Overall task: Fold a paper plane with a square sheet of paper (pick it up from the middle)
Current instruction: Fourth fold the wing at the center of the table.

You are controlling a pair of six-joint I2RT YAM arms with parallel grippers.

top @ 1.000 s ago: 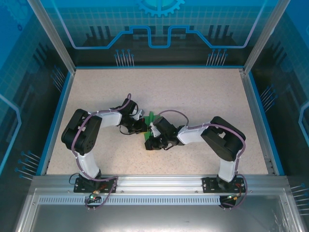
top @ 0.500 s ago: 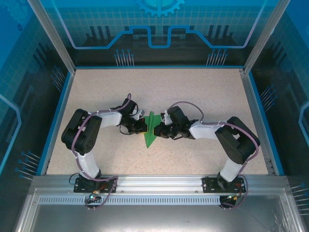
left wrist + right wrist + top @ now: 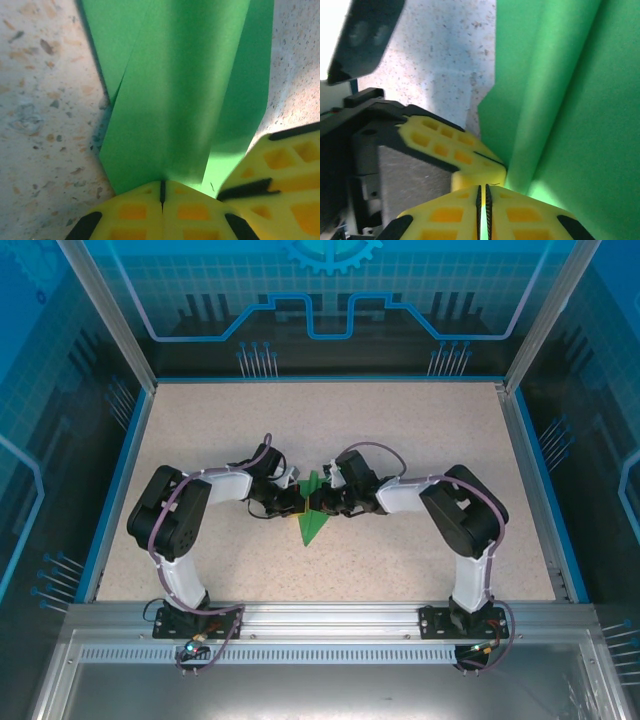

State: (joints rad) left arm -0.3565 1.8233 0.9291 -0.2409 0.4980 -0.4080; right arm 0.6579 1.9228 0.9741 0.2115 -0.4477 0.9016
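Observation:
The paper plane (image 3: 311, 526) is a slim bright green dart, its nose pointing toward the near edge at mid-table. My left gripper (image 3: 297, 502) comes at it from the left and my right gripper (image 3: 321, 502) from the right, meeting at its wide rear half. In the left wrist view the folded green layers (image 3: 180, 100) rise from my left gripper (image 3: 161, 192), shut on the paper's edge, with the right fingers (image 3: 285, 165) beside them. In the right wrist view my right gripper (image 3: 481, 200) is shut with green showing in the seam, the paper plane (image 3: 570, 100) spreading above, and the left fingers (image 3: 445, 145) touching alongside.
The speckled beige table (image 3: 400, 440) has a blue rim (image 3: 120, 480) along the back and both sides, with aluminium posts and blue panels behind. A metal rail (image 3: 320, 620) carrying both arm bases runs along the near edge. Both elbows bulge outward to left and right.
The right arm swung from the plane's near end up to its rear half, and its gripper now pinches there beside the left one. The plane is uncovered. The left arm stayed put.

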